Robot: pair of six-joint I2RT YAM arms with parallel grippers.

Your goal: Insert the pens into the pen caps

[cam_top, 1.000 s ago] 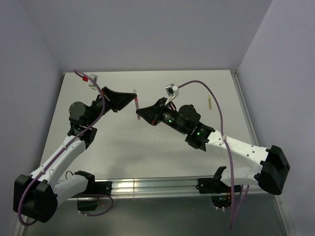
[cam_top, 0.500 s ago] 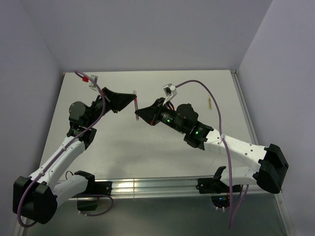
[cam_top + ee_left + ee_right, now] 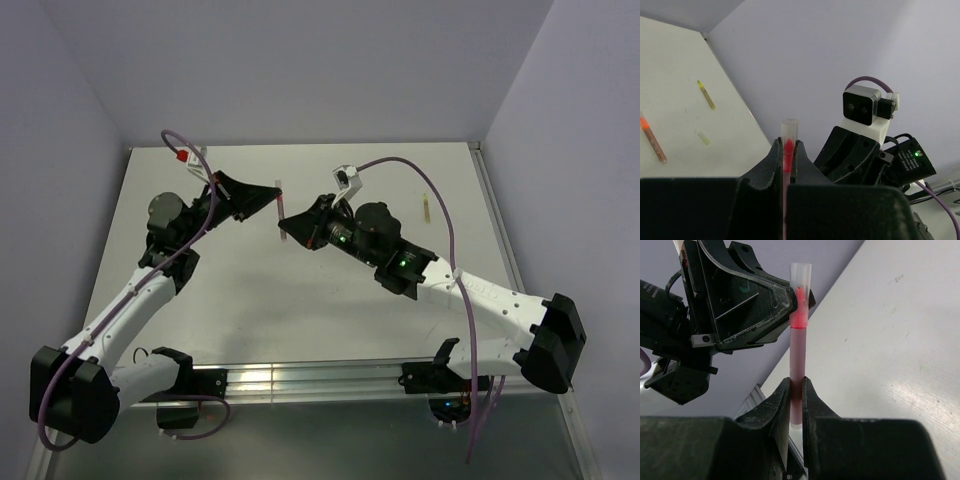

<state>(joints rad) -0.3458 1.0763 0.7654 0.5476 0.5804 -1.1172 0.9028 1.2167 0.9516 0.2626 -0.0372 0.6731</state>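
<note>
**Operator:** What is in the cap?

**Spotter:** The clear cap [image 3: 800, 272] stands upright above both sets of jaws, and the red tip of the pen [image 3: 799, 360] sits inside its lower end. The upper part of the cap looks hollow.

**Operator:** And my jaws?

**Spotter:** Your right gripper [image 3: 289, 231] is clenched on the lower barrel of the pen. Your left gripper [image 3: 274, 190] is clenched higher up, with its fingertips [image 3: 776, 150] level with the red tip and the cap sticking out past them. I cannot tell whether those pads press the cap's mouth or the barrel itself. The pen runs straight from one pair of jaws to the other, off the table [image 3: 330, 300].

**Operator:** How many pens do you count?

**Spotter:** Three. One is the pen between your jaws. The other two lie flat on the table, well beyond your left jaws in the left wrist view: a yellow pen [image 3: 706, 94] and an orange-tipped pen [image 3: 652, 141], apart from each other.

**Operator:** And caps?

**Spotter:** Two. One is the cap on the pen. The other is a pale loose cap [image 3: 703, 138] lying on the table between the yellow pen and the orange-tipped pen, touching neither.
</note>
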